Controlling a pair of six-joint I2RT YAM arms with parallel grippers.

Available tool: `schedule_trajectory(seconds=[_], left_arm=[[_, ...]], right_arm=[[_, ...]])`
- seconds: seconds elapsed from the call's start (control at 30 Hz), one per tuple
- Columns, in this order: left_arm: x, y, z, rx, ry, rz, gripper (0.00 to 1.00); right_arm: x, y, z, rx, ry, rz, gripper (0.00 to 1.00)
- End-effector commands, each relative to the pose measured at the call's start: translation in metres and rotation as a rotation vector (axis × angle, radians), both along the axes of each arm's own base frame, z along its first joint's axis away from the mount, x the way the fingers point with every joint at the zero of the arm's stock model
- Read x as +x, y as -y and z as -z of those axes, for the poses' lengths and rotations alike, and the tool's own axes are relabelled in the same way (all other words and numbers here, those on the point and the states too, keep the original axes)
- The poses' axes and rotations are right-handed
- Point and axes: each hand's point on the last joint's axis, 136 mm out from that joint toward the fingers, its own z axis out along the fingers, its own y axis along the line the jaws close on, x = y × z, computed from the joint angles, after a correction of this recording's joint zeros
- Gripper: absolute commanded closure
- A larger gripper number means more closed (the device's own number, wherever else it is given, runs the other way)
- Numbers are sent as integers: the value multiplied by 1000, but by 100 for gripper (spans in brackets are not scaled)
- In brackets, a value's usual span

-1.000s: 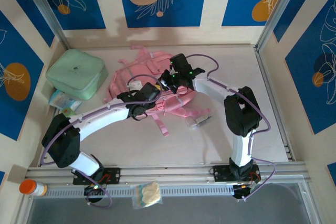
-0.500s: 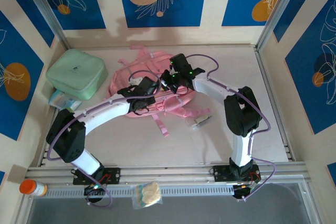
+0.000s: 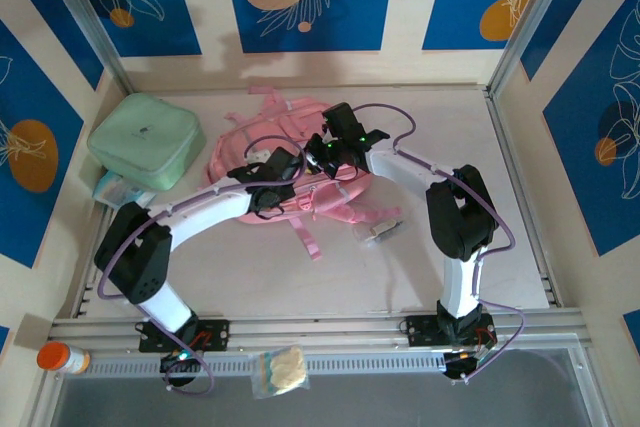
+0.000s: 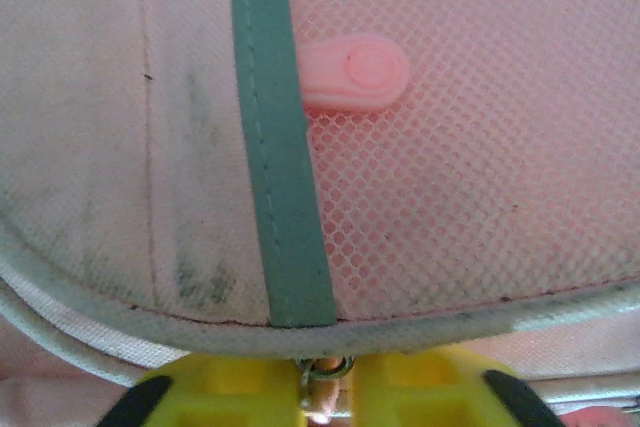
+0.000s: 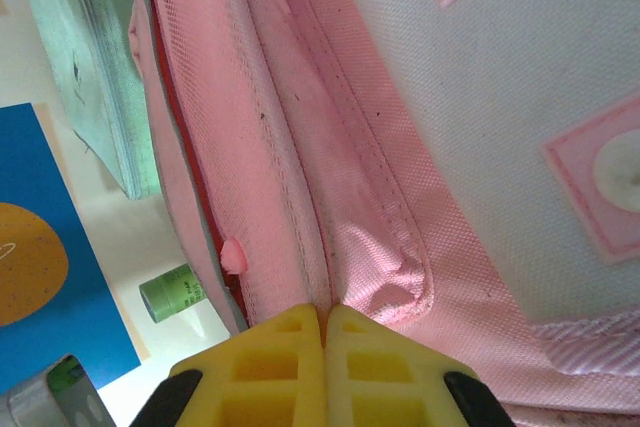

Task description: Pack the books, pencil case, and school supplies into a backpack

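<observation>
The pink backpack [image 3: 290, 137] lies at the back middle of the table. My left gripper [image 3: 272, 175] rests on its front; in the left wrist view its yellow fingers [image 4: 250, 397] are pinched on a zipper pull [image 4: 322, 385] with a metal ring, under the backpack's mesh pocket [image 4: 470, 167]. My right gripper [image 3: 325, 152] is shut on a fold of the backpack's pink fabric [image 5: 390, 277] along a seam. A flat pale pouch with blue markings [image 3: 120, 190], likely the pencil case, pokes out from under the mint case. The books are out of view.
A mint-green zip case [image 3: 145, 139] sits at the back left, close to the backpack. A small pale item [image 3: 378, 231] lies right of the backpack's loose strap [image 3: 308, 237]. A green tube [image 5: 172, 292] lies beside the backpack. An orange-capped bottle [image 3: 60, 357] and a small bag [image 3: 278, 369] rest at the near rail.
My left gripper has moved a little up and right onto the backpack, and its jaws have closed from wide open onto the zipper pull. The right arm has not moved.
</observation>
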Motion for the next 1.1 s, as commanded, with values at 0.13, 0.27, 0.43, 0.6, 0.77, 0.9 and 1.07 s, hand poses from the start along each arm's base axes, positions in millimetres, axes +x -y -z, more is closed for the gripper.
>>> schedule_trajectory(seconds=[0.13,0.27,0.43,0.6,0.77,0.9,1.07], left_arm=[[5,-15,-7,40,42,-7,100],[-4,-26,-12,106,18,62,100],[-19,-45,-8,149,-36,162,100],[-25,-34,-2,109,-83,272,100],[-39,14,-19,-23,-64,350,100],[-40,39,-29,-58,-34,367,100],[-37,38,-26,-31,-52,331,100]], right_arm=[[3,-5,-17,11,39,-24,100],[4,8,-23,-24,68,-33,100],[7,31,-28,-53,84,-64,100],[22,46,-28,-37,83,-74,100],[32,51,-32,-56,72,-130,100],[1,45,-36,30,23,-150,80],[-33,37,-10,18,-92,-119,53]])
